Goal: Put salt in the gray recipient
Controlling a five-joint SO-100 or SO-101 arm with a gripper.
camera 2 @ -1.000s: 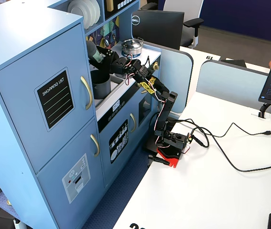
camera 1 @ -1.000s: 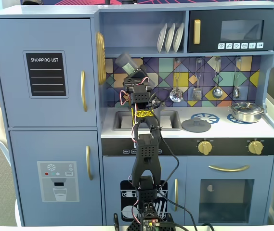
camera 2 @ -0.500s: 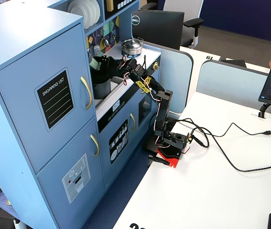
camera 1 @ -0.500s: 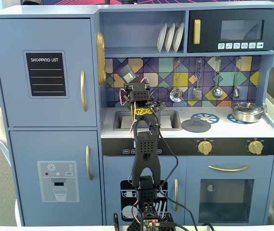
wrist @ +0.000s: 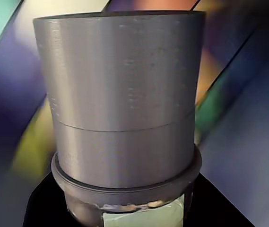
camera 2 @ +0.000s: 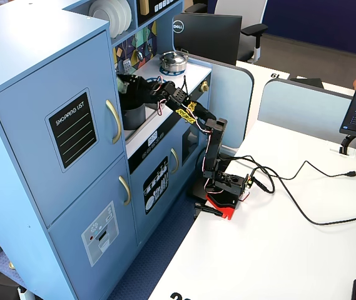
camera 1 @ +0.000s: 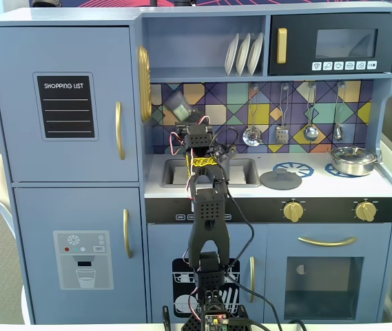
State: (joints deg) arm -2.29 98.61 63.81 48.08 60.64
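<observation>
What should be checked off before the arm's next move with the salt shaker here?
1. Salt held in gripper: ok, lifted off the counter.
2. Shaker tilted toward pouring: ok, leaning in both fixed views.
3. Shaker above gray recipient: ok in a fixed view.
4. Recipient upright by the sink: ok.
5. Lid off the recipient: ok, lying on the counter.
6. Shaker opening facing down: cannot tell.

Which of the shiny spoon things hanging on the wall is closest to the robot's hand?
The leftmost hanging ladle, in the front fixed view. It hangs just right of the gripper; the other utensils hang farther right.
</observation>
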